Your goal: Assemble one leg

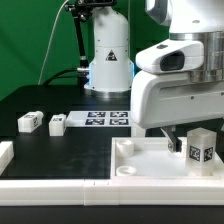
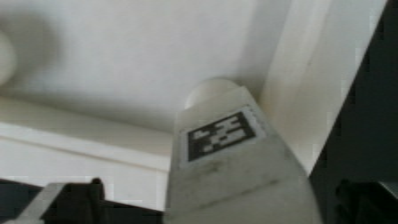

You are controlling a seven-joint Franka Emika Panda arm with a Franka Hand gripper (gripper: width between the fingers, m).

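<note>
The leg [image 1: 200, 147] stands upright at lower right of the exterior view, under the gripper [image 1: 196, 140], whose jaws are fully open, over the large white panel [image 1: 130, 160]. I judge the insertion step is under way; next it needs gripping, then turning to screw it in. Counted: four legs, three lying loose [image 1: 30, 122] [image 1: 57, 123] at middle left; one marker board [image 1: 105, 119]

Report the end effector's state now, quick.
End effector: open above a leg, over the white panel.
</note>
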